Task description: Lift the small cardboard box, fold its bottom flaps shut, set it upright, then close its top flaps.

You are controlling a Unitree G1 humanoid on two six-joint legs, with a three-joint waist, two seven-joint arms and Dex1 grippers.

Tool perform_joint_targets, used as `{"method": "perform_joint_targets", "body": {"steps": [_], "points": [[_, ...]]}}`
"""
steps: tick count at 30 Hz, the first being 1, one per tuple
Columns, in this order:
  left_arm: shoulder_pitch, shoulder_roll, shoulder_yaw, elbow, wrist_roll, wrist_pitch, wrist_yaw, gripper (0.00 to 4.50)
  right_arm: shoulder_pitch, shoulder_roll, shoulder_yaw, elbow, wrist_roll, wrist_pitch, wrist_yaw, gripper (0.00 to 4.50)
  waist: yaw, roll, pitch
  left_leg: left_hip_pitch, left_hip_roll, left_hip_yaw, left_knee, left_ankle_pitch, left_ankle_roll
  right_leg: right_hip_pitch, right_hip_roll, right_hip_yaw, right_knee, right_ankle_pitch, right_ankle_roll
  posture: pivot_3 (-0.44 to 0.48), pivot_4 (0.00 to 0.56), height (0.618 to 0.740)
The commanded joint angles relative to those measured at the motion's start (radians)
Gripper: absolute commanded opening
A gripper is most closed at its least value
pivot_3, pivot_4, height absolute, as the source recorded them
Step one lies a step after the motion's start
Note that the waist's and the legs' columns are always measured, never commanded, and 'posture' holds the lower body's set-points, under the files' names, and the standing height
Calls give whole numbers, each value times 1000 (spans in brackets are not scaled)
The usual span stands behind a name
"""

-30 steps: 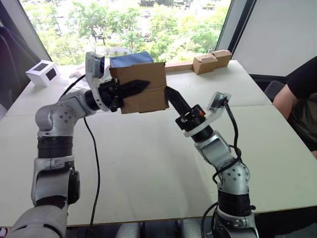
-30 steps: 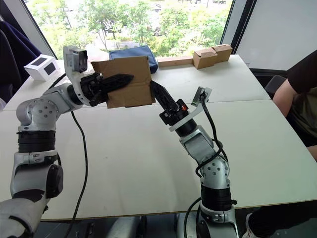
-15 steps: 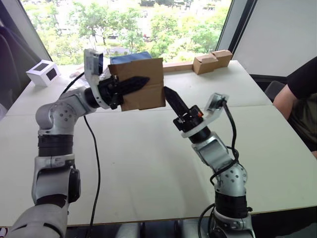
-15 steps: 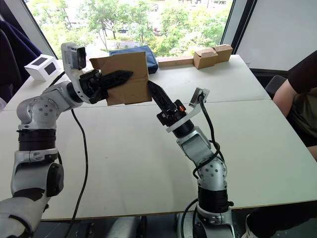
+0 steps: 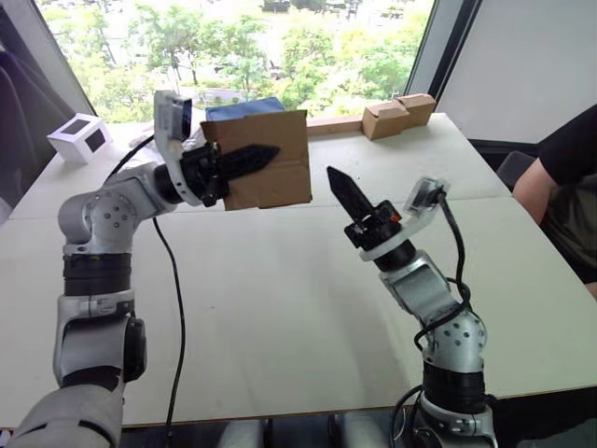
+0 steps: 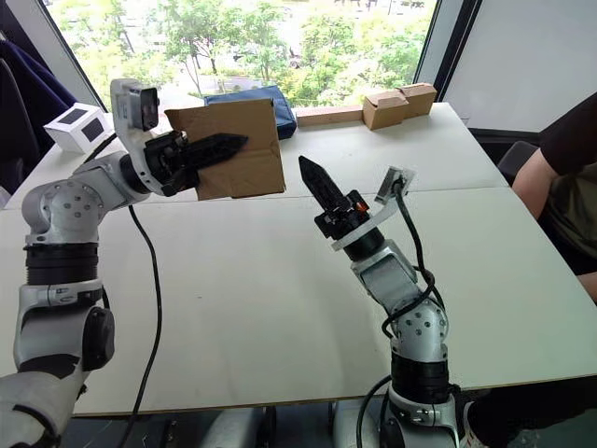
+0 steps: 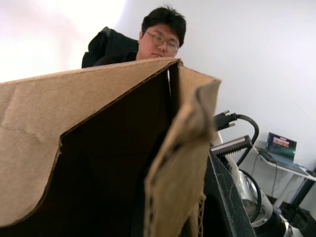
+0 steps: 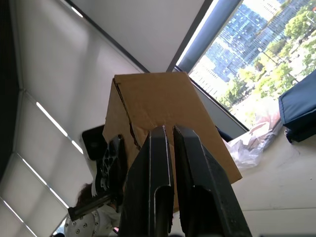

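Right end effector [image 5: 335, 176] withdrew, closed | left end effector [image 5: 264, 152] grips one small cardboard box [image 5: 275, 163]

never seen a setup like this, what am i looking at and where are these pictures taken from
This is a humanoid robot with two arms, each ending in a two-fingered black gripper. Two pictures come from cameras in its head, looking down over a white table; the other two come from cameras on its wrists. The left gripper holds a small cardboard box in the air. The right gripper, fingers together, points at the box without touching it. On the table lie a white cube box, a blue bag and joined tan boxes. A person sits to the robot's right.
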Motion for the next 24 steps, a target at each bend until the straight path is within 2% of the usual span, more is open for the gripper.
{"method": "perform_joint_targets", "body": {"steps": [1,6,11,14,17,18,20,24], "points": [[-8,3,9,-33,-16,-1,-3,0,-32,1,47,-14,-22,10,46,182,0,0,0,0,0,0,0,0,0,0,0,0,0,0,0,0,150,737],[-7,35,-57,-30,34,-7,-58,0,-24,-30,61,-38,-45,38,61,182,1,0,0,0,0,0,0,0,0,0,0,0,0,0,0,0,150,737],[-69,124,-132,-45,96,1,-121,0,33,-217,-71,-106,0,88,65,182,6,0,0,-1,-1,0,0,0,0,0,-1,0,0,0,0,0,150,737],[-125,198,-287,-94,265,-67,-131,0,92,-475,-81,-177,-61,184,175,182,7,0,1,-1,-2,0,0,-1,1,1,-2,0,-2,0,0,0,150,737],[-139,346,-491,-150,448,-186,-317,0,158,-744,-59,-263,-210,207,300,182,1,1,1,0,-2,0,0,-1,2,2,-1,0,-3,0,0,0,150,737],[-144,376,-538,-151,499,-231,-359,0,169,-801,-55,-283,-245,206,324,182,-1,1,1,1,-1,1,-1,-2,3,2,0,0,-4,-1,1,0,150,737],[-189,390,-637,-134,605,-259,-391,0,163,-867,-57,-310,-272,205,346,182,-2,1,1,1,1,2,-2,-2,3,2,2,1,-4,-1,0,0,150,737],[-271,339,-799,-149,759,-224,-423,0,142,-929,13,-374,-345,218,368,182,10,-1,3,0,4,-1,0,-2,3,3,7,0,-4,-2,-1,0,150,737]]}}
